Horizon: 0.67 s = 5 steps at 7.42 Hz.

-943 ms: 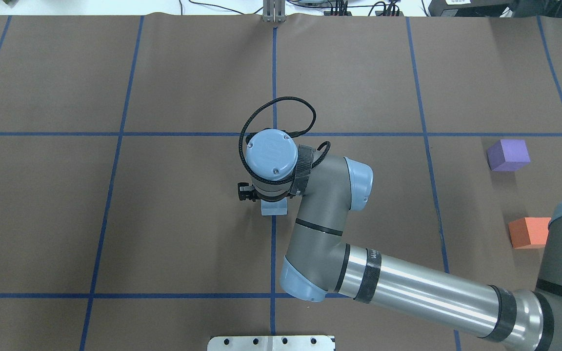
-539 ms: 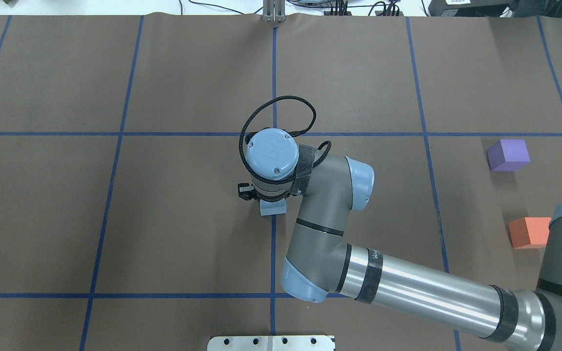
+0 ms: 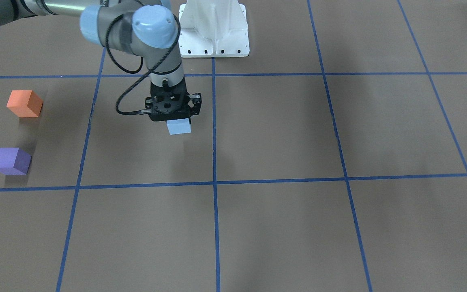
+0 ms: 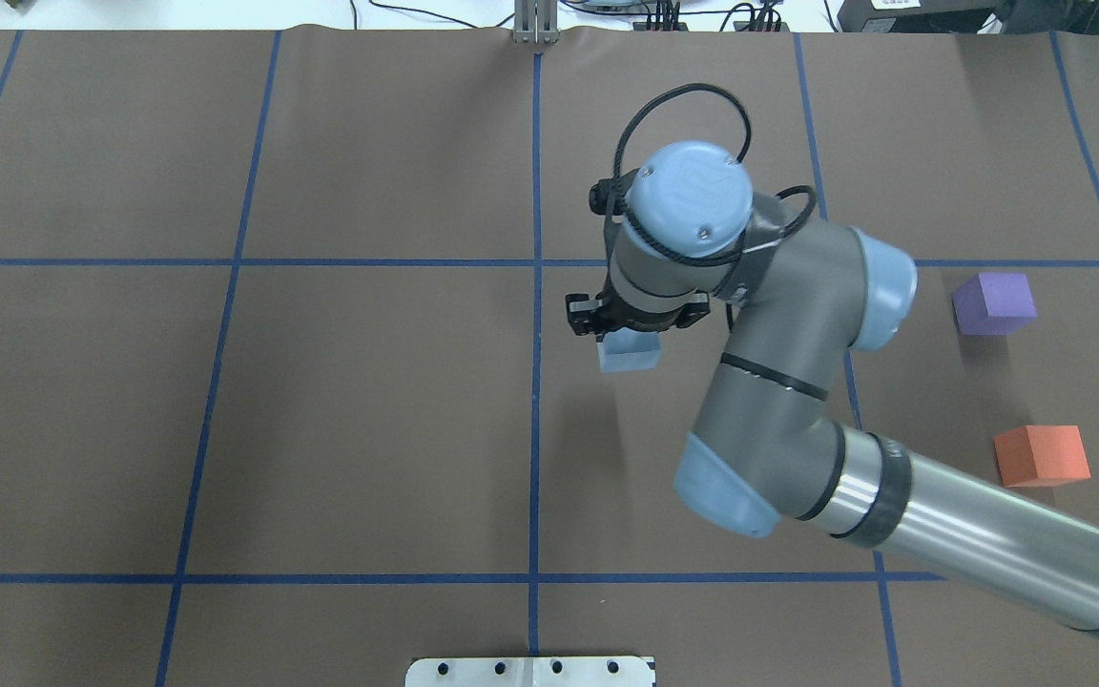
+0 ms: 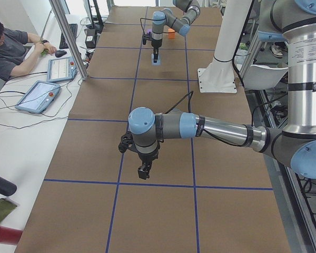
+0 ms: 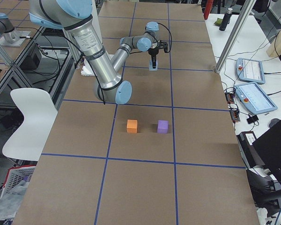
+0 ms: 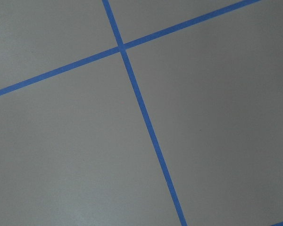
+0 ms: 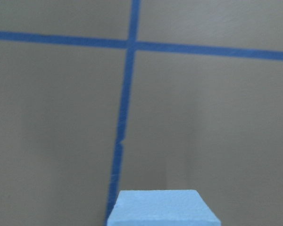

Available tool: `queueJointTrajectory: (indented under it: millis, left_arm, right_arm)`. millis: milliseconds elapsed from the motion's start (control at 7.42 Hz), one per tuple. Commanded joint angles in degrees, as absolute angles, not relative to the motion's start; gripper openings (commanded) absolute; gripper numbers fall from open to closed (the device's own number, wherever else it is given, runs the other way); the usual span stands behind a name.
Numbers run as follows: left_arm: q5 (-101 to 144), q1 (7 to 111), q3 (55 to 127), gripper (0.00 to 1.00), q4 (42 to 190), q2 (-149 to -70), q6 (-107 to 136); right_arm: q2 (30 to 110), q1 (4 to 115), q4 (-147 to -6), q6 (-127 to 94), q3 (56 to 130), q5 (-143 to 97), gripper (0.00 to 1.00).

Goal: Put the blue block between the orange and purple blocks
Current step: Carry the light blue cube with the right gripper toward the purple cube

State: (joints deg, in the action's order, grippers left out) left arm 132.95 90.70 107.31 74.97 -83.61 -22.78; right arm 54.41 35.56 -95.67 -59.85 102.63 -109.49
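My right gripper (image 4: 631,332) is shut on the light blue block (image 4: 629,354) and holds it above the table, just right of the centre tape line. The block also shows in the front view (image 3: 178,127) under the gripper (image 3: 174,118), and at the bottom of the right wrist view (image 8: 162,207). The purple block (image 4: 993,302) and the orange block (image 4: 1041,455) rest apart at the table's right side, with a gap between them. My left gripper (image 5: 144,171) shows only in the exterior left view, high over bare table; I cannot tell whether it is open or shut.
Blue tape lines (image 4: 536,429) divide the brown table cover into squares. The white robot base (image 3: 214,32) stands at the table's near edge. An operator (image 5: 10,45) and tablets (image 5: 39,96) are at a side table.
My right arm has carried the blue block up off the table and to the right, away from the centre line toward the purple and orange blocks. Those two blocks have not moved.
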Motion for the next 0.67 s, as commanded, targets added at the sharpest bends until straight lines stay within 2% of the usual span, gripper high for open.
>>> queueJointTrajectory:
  millis: [0, 404, 539]
  left_arm:
    - [133.0, 90.7, 107.3, 1.0, 75.1, -83.3, -22.8]
    - [133.0, 90.6, 107.3, 1.0, 75.1, -83.3, -22.7]
    - [133.0, 90.6, 107.3, 1.0, 75.1, -83.4, -22.7]
  right_arm:
    - [65.1, 46.9, -96.7, -47.2, 109.7, -115.9, 0.0]
    - [80.1, 61.3, -94.8, -28.5, 110.1, -124.3, 0.0]
    - [86.3, 64.7, -88.8, -27.5, 109.5, -128.4, 0.0]
